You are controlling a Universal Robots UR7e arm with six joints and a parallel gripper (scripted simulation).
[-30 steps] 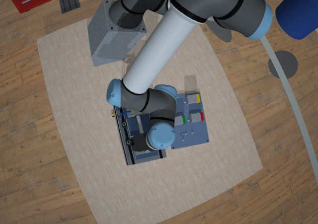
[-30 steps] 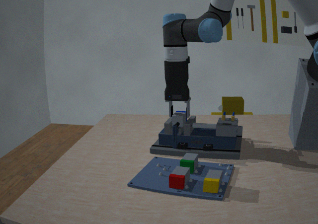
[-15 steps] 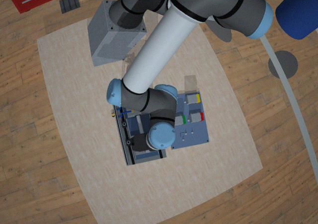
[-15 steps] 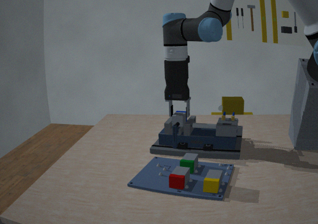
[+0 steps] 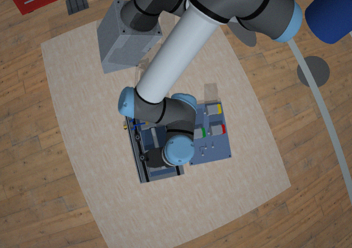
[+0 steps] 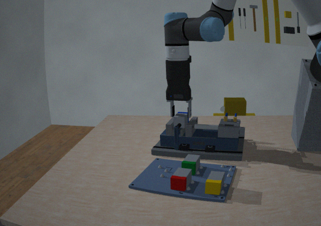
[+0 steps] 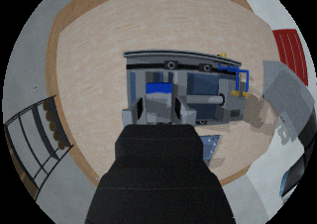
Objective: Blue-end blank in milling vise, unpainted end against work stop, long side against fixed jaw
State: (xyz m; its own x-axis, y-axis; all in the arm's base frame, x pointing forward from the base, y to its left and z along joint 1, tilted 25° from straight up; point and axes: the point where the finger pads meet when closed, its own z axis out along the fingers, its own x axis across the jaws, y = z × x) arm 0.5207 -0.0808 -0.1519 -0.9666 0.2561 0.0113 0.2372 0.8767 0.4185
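The blank with the blue end (image 6: 180, 120) (image 7: 158, 103) lies in the vise between the fixed jaw (image 6: 170, 127) and the hose-side moving jaw (image 6: 189, 129), rising above them. Its blue end points to the far side, away from the work stop (image 6: 178, 126) at its near, unpainted end. The blank looks close to the fixed jaw; contact with the jaw and the stop cannot be made out, and the low bars are hidden. My gripper (image 6: 181, 115) (image 7: 158, 104) is open, pointing down, its fingertips on either side of the blank's upper part with gaps. The arm hides the blank in the top view.
The blue plate (image 5: 212, 159) (image 6: 147, 178) beside the vise holds the green-ended (image 6: 190, 164), red-ended (image 6: 180, 179) and yellow-ended (image 6: 214, 183) blanks, separate from each other, among small pegs. The hose block (image 6: 228, 129) (image 7: 231, 105) stands at the vise's other end.
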